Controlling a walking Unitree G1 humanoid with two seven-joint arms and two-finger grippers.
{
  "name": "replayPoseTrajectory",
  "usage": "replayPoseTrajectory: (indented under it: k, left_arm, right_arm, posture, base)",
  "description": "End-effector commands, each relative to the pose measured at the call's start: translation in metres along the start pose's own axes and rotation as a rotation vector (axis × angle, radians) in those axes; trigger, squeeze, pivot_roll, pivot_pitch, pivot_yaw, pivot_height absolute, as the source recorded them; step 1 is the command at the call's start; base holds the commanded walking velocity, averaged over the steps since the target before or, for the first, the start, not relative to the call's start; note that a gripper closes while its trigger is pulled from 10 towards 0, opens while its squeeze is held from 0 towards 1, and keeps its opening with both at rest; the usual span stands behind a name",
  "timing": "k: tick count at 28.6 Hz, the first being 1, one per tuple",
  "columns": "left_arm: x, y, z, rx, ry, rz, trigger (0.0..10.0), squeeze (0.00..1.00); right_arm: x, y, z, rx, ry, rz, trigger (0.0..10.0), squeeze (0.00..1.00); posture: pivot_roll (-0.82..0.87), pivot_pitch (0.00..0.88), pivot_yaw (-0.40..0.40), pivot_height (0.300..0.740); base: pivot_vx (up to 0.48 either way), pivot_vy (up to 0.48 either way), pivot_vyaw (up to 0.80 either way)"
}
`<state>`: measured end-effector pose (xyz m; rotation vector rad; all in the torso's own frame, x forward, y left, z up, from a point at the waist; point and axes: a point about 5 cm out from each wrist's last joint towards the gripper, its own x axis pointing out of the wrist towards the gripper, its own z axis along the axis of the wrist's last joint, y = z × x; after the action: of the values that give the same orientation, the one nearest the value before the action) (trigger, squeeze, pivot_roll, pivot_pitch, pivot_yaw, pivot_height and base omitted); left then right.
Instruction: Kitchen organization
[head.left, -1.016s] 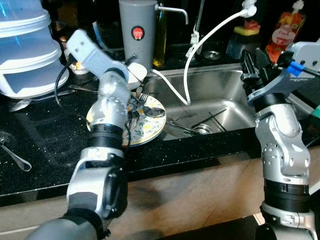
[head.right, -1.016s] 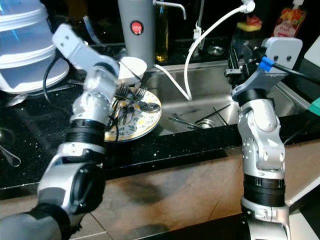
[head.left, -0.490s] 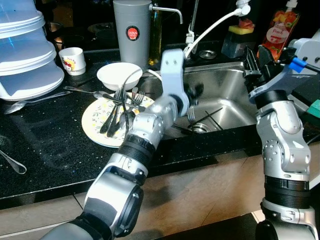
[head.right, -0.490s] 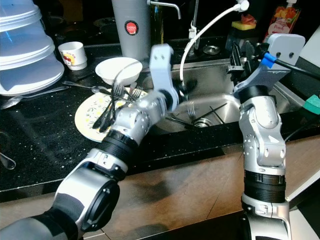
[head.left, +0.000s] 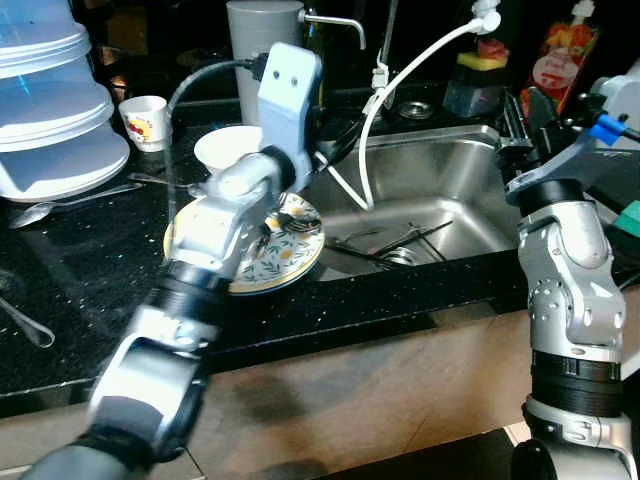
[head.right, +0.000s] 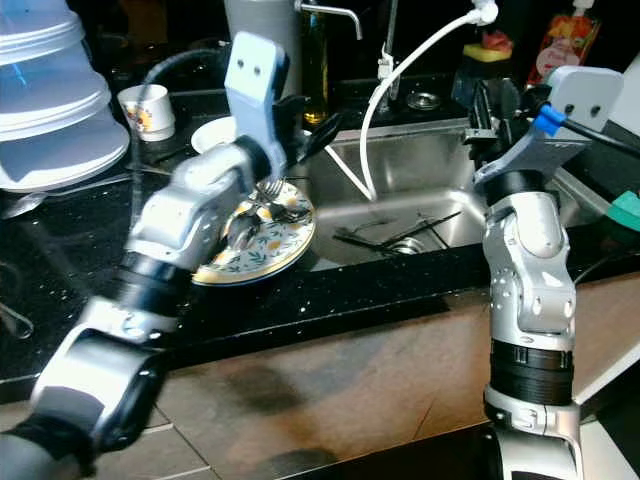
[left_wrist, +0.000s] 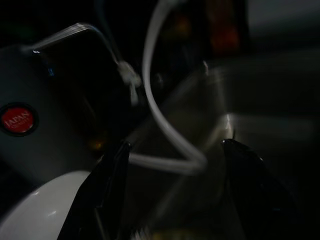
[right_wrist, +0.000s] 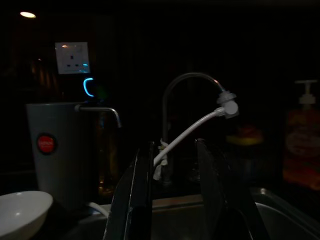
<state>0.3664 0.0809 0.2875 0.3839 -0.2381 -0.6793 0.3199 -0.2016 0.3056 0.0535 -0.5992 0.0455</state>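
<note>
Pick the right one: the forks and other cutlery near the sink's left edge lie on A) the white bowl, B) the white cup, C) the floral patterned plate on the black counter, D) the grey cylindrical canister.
C: the silver forks rest in a pile on the floral patterned plate, which sits on the black counter beside the steel sink.

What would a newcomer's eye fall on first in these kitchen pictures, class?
Most likely the left gripper, fingers open, raised over the patterned plate heaped with forks on the black counter beside the sink. Next, the white hose arching down into the basin, and the right gripper held up at the sink's right edge.
</note>
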Motion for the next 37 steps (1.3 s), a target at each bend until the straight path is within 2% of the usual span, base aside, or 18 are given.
replayPoseTrajectory:
  k: [1, 3, 6, 7, 9, 10, 11, 15, 17, 24, 29, 31, 34, 35, 36, 37]
  left_arm:
    - [-0.007, -0.003, -0.004, 0.139, 0.04, -0.056, 10.0, 0.0]
    - [-0.007, -0.003, -0.004, 0.139, 0.04, -0.056, 10.0, 0.0]
    - [-0.031, 0.021, -0.023, 0.344, 0.189, -0.053, 10.0, 0.0]
    - [-0.031, 0.021, -0.023, 0.344, 0.189, -0.053, 10.0, 0.0]
    - [-0.046, 0.037, -0.038, 0.469, 0.304, -0.052, 10.0, 0.0]
    - [-0.046, 0.037, -0.038, 0.469, 0.304, -0.052, 10.0, 0.0]
    - [-0.056, 0.047, -0.048, 0.543, 0.379, -0.07, 10.0, 0.0]
    - [-0.063, 0.052, -0.053, 0.605, 0.435, -0.109, 10.0, 0.0]
    - [-0.067, 0.056, -0.06, 0.636, 0.471, -0.163, 10.0, 0.0]
    - [-0.061, 0.057, -0.069, 0.658, 0.508, -0.211, 10.0, 0.0]
    - [-0.049, 0.042, -0.087, 0.664, 0.54, -0.271, 10.0, 0.0]
    - [-0.049, 0.042, -0.087, 0.664, 0.54, -0.271, 10.0, 0.0]
    - [-0.033, 0.022, -0.107, 0.67, 0.556, -0.284, 10.0, 0.0]
    - [-0.028, 0.015, -0.113, 0.671, 0.561, -0.274, 9.8, 0.0]
    - [-0.025, 0.01, -0.118, 0.675, 0.565, -0.26, 8.9, 0.0]
    - [-0.025, 0.01, -0.118, 0.675, 0.565, -0.26, 8.9, 0.0]
  right_arm:
    - [0.001, 0.001, -0.003, 0.004, 0.007, 0.006, 10.0, 0.0]
    - [0.001, 0.001, -0.003, 0.004, 0.007, 0.006, 10.0, 0.0]
    - [0.002, 0.003, -0.004, 0.01, 0.007, 0.011, 10.0, 0.0]
    - [0.002, 0.003, -0.004, 0.01, 0.007, 0.011, 10.0, 0.0]
    - [0.002, 0.003, -0.004, 0.011, 0.005, 0.011, 10.0, 0.0]
    - [0.002, 0.003, -0.004, 0.011, 0.005, 0.011, 10.0, 0.0]
    - [0.002, 0.002, -0.004, 0.01, 0.005, 0.01, 10.0, 0.0]
    - [0.002, 0.002, -0.004, 0.008, 0.004, 0.009, 10.0, 0.0]
    - [0.003, 0.001, -0.004, 0.008, 0.002, 0.008, 10.0, 0.0]
    - [0.003, 0.002, -0.003, 0.008, -0.003, 0.008, 10.0, 0.0]
    - [0.003, 0.001, -0.003, 0.006, -0.004, 0.004, 10.0, 0.0]
    - [0.003, 0.001, -0.003, 0.006, -0.004, 0.004, 10.0, 0.0]
    - [0.003, 0.001, -0.002, 0.003, -0.006, 0.004, 10.0, 0.0]
    - [0.003, 0.001, -0.002, 0.002, -0.007, 0.005, 10.0, 0.0]
    - [0.003, 0.001, -0.002, 0.002, -0.007, 0.006, 10.0, 0.0]
    - [0.003, 0.001, -0.002, 0.002, -0.007, 0.006, 10.0, 0.0]
  posture:
    - [-0.03, 0.0, -0.013, 0.74]
    - [-0.03, 0.0, -0.013, 0.74]
    - [-0.03, 0.0, -0.011, 0.74]
    - [-0.03, 0.0, -0.011, 0.74]
    - [-0.03, 0.0, -0.009, 0.74]
    - [-0.03, 0.0, -0.009, 0.74]
    - [-0.03, 0.0, -0.01, 0.74]
    - [-0.03, 0.0, -0.01, 0.74]
    - [-0.02, 0.0, -0.01, 0.74]
    - [-0.03, 0.0, -0.007, 0.74]
    - [-0.04, 0.0, -0.006, 0.74]
    - [-0.04, 0.0, -0.006, 0.74]
    - [-0.04, 0.0, -0.007, 0.74]
    - [-0.04, 0.0, -0.007, 0.74]
    - [-0.04, 0.0, -0.007, 0.74]
    - [-0.04, 0.0, -0.007, 0.74]
  base:
    - [0.0, 0.0, 0.0]
    - [0.0, 0.0, 0.0]
    - [0.0, 0.0, 0.0]
    - [0.0, 0.0, 0.0]
    - [0.0, 0.0, 0.0]
    - [0.0, 0.0, 0.0]
    - [0.0, 0.0, 0.0]
    - [0.0, 0.0, 0.0]
    - [0.0, 0.0, 0.0]
    - [0.0, 0.0, 0.0]
    - [0.0, 0.0, 0.0]
    - [0.0, 0.0, 0.0]
    - [0.0, 0.0, 0.0]
    - [0.0, 0.0, 0.0]
    - [0.0, 0.0, 0.0]
    - [0.0, 0.0, 0.0]
